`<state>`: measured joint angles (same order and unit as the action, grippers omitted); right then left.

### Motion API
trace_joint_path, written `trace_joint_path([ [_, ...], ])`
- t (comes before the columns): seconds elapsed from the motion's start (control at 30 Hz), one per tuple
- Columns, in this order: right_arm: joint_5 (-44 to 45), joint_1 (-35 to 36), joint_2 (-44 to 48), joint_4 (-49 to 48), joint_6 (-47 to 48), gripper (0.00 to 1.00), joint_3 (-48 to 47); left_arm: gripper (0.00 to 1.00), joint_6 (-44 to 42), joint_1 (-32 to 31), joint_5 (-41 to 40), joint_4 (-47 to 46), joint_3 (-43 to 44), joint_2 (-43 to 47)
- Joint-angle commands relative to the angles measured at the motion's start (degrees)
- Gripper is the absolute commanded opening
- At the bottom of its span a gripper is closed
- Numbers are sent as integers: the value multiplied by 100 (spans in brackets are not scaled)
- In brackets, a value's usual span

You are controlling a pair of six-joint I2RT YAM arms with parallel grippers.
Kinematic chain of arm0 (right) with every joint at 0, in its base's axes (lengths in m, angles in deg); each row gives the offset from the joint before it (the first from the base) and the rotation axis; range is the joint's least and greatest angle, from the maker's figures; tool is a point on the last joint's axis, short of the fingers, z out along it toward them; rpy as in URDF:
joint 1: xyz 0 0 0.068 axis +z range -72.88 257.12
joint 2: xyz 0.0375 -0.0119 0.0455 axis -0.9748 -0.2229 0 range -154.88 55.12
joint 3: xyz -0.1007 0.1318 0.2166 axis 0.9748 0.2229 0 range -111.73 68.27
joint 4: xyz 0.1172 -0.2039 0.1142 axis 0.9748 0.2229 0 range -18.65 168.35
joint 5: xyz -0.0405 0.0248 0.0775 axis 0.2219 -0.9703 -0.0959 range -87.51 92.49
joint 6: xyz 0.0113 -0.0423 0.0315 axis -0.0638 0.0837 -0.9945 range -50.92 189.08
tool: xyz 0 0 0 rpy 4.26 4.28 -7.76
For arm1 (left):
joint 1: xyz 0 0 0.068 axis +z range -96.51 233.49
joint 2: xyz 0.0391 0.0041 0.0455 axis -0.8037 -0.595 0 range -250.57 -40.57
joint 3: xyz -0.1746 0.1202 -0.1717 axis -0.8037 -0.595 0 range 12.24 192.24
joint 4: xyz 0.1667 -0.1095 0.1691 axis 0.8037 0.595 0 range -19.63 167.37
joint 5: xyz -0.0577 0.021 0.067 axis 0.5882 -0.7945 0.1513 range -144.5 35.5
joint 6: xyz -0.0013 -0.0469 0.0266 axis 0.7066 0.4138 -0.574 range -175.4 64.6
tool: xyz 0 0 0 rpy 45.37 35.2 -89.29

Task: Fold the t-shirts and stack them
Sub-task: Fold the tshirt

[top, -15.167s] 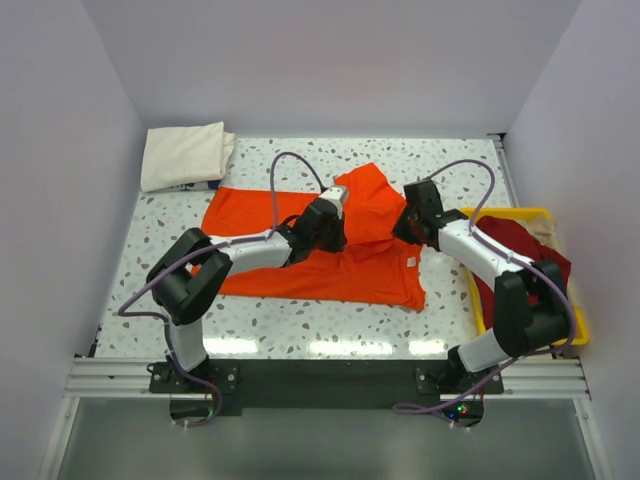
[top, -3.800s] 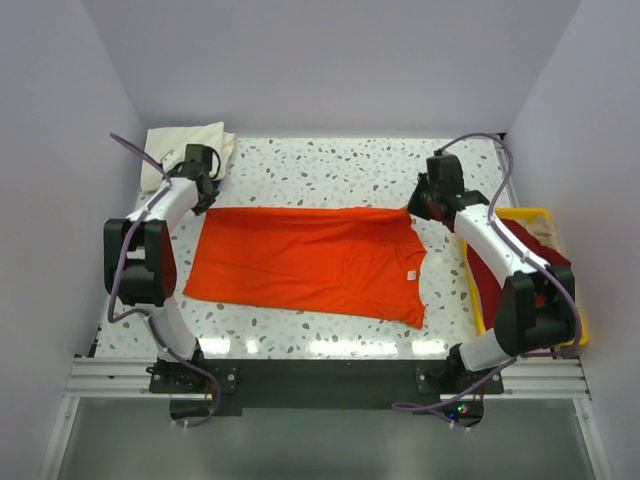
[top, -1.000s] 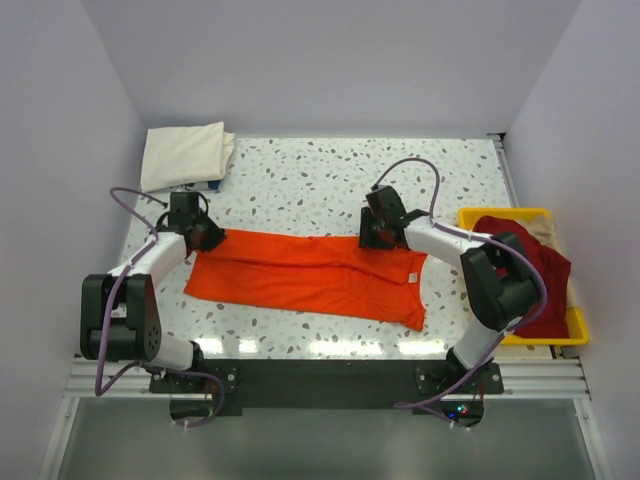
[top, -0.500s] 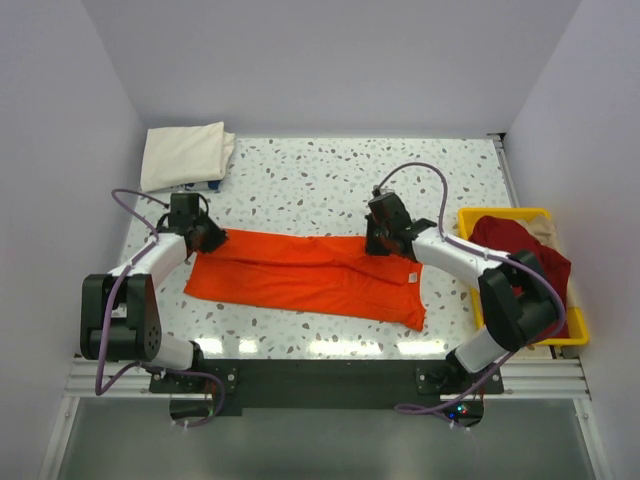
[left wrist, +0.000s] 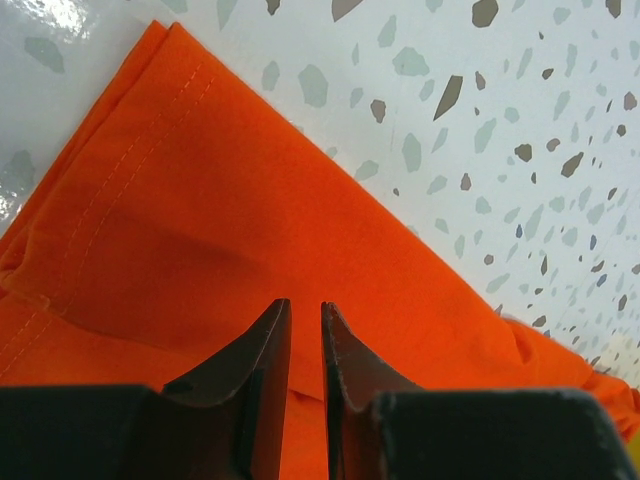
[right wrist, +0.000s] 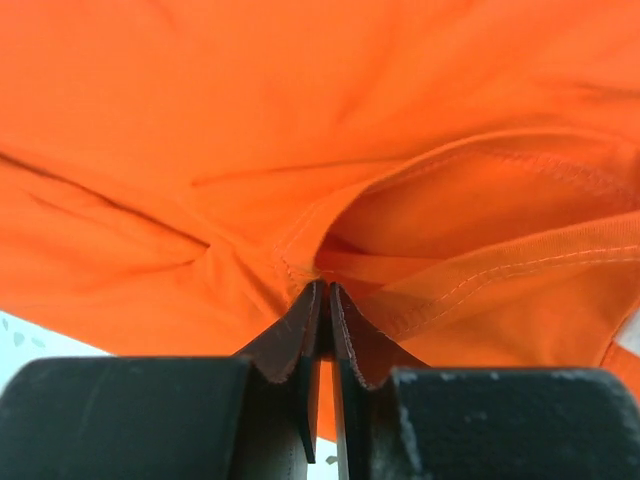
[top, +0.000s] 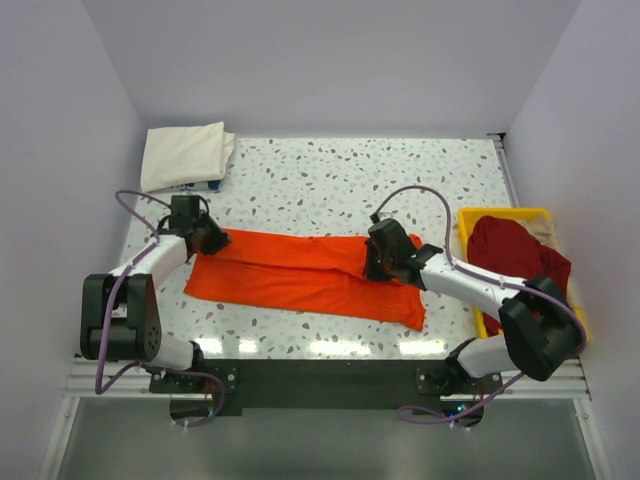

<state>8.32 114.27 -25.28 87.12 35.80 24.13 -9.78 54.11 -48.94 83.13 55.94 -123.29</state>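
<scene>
Wrist cams: left hand (left wrist: 305, 312) part open over orange t-shirt (top: 300, 275), right hand clamped on it, mid-worktop (top: 330, 175). Top cam only: cream t-shirt (top: 185, 153) far-left corner, dark red t-shirt (top: 515, 250) in yellow tray (top: 500, 213).

So the orange t-shirt (top: 290, 275) is stretched out as one long band running left to right across the near part of the speckled table (top: 330, 170), dipping a bit toward the right end. Its far edge is doubled over onto itself, so there's a crease along the length. Up close the cloth is plain and bright, with a stitched hem along the left edge and some puckered seams bunched up near the right end. The cream t-shirt (top: 185, 155) sits as a tidy folded pad at the far left corner, well apart. The dark red t-shirt (top: 515, 255) is just a crumpled heap in the yellow tray (top: 500, 212) on the right.
</scene>
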Motion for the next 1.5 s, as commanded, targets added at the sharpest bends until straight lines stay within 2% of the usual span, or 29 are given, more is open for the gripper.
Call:
trace_joint_path([
  [0.0,-55,187,253,-284,-223,11,212,23,-150,-18,199,-300,-134,107],
  [0.17,6,565,113,-557,-425,13,292,23,-151,-149,252,-414,-266,107],
  [0.27,182,820,-37,-540,-434,18,169,23,-186,-185,261,-449,-292,98],
  [0.3,243,847,-72,-522,-425,22,160,23,-194,-194,261,-467,-301,107],
  [0.33,278,856,-55,-496,-382,30,151,23,-203,-220,261,-484,-310,115],
  [0.5,778,856,523,29,-171,48,2,23,-203,-396,235,-528,-319,150],
  [0.57,980,847,700,294,-83,50,-181,24,-238,-614,226,-563,-275,151],
  [0.63,1541,812,876,785,5,50,-340,24,-300,-835,165,-529,-161,107],
  [0.77,2010,426,781,1393,198,49,-788,28,-493,-1704,-247,-440,287,-7],
  [0.9,1782,-260,570,1333,295,49,-842,32,-765,-2373,-424,-336,718,-262],
  [1.17,1633,-357,-248,1139,331,50,-1141,35,-959,-3226,-530,-256,1298,-754],
  [1.47,1448,-357,349,1297,269,45,-544,38,-1117,-3710,-539,-89,1747,-1132],
])
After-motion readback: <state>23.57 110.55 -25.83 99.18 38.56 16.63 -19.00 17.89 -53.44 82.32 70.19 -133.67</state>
